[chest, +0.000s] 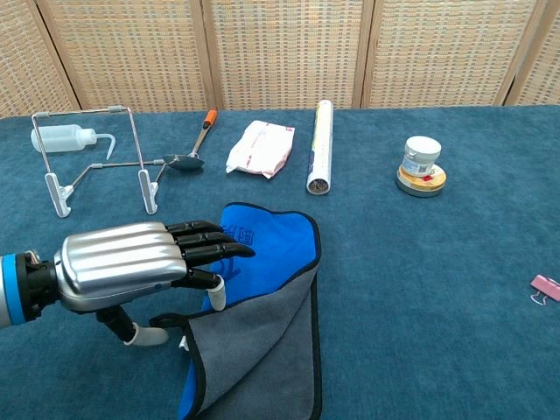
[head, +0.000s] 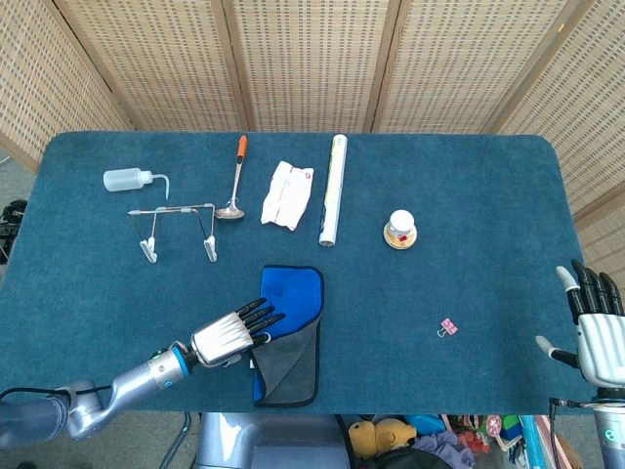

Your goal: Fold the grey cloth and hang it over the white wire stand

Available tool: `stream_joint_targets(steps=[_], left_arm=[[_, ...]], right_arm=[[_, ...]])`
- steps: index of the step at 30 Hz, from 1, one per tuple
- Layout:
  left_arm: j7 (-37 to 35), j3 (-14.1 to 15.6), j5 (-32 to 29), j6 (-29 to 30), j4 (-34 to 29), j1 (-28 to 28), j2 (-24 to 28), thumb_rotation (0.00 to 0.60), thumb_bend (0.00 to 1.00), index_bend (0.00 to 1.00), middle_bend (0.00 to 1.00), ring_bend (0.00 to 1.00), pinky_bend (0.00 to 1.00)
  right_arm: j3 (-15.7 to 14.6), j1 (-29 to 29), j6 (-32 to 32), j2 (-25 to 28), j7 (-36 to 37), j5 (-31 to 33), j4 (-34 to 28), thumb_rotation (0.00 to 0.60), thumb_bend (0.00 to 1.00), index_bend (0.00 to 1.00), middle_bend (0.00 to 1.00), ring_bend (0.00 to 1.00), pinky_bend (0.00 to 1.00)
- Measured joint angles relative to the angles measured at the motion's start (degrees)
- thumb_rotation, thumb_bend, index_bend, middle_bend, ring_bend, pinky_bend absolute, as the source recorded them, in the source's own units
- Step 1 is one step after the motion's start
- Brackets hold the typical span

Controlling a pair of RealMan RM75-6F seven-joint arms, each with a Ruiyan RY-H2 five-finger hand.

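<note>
The cloth (head: 291,332) (chest: 262,289) lies folded near the table's front edge, blue face up at the far end and a grey flap (chest: 258,354) turned over the near part. My left hand (head: 232,335) (chest: 140,267) hovers at the cloth's left edge, flat, its fingers spread over the blue fabric and holding nothing. The white wire stand (head: 176,227) (chest: 98,162) stands upright to the far left of the cloth. My right hand (head: 594,327) is held open above the table's right front corner, far from the cloth.
Along the back lie a squeeze bottle (head: 132,180), an orange-handled ladle (head: 235,181), a white packet (head: 288,194), a white roll (head: 333,190) and a small jar on tape (head: 399,230). A pink clip (head: 447,326) lies right of the cloth.
</note>
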Motion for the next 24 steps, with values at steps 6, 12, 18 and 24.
stream_joint_targets(steps=[6, 12, 18, 24], left_arm=[[-0.3, -0.2, 0.1, 0.2, 0.7, 0.3, -0.8, 0.6, 0.32, 0.39, 0.0, 0.0, 0.0], [-0.5, -0.5, 0.2, 0.5, 1.2, 0.4, -1.1, 0.6, 0.33, 0.41, 0.0, 0.0, 0.0], [-0.8, -1.0, 0.7, 1.7, 2.0, 0.6, -1.8, 0.6, 0.35, 0.43, 0.0, 0.0, 0.0], [-1.1, -1.1, 1.1, 2.2, 2.4, 0.6, -2.1, 0.6, 0.35, 0.46, 0.0, 0.0, 0.0]], right_arm=[[-0.1, 0.0, 0.0, -0.1, 0.2, -0.1, 0.1, 0.6, 0.0, 0.0, 0.0, 0.0, 0.0], [-0.1, 0.0, -0.1, 0.0, 0.4, -0.1, 0.1, 0.6, 0.0, 0.0, 0.0, 0.0, 0.0], [-0.1, 0.1, -0.2, 0.0, 0.5, -0.2, 0.1, 0.6, 0.0, 0.0, 0.0, 0.0, 0.0], [-0.1, 0.1, -0.3, 0.0, 0.6, -0.1, 0.0, 0.6, 0.0, 0.0, 0.0, 0.0, 0.0]])
